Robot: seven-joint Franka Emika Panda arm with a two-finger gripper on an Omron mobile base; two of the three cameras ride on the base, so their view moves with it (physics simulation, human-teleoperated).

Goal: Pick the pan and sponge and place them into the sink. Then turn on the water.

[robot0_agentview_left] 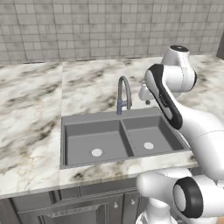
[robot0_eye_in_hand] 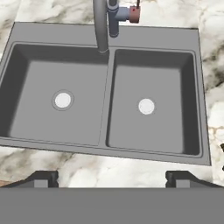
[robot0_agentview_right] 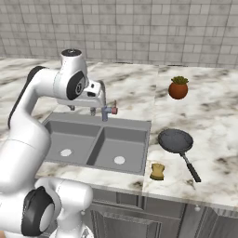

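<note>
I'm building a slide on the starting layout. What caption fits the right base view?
Pan and sponge wait on the counter right of the sink; open gripper above it.

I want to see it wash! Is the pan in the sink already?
No, the pan sits on the counter right of the sink.

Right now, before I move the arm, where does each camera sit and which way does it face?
Left base view: behind the arm's left, looking down at the dark grey double-basin sink and arched grey faucet; white arm at right.
Right base view: behind its right, showing the sink, round black frying pan, yellow sponge and red-orange plant pot; arm at left.
Hand view: above the sink, facing down; open gripper at bottom.
All three share sink and faucet.
</note>
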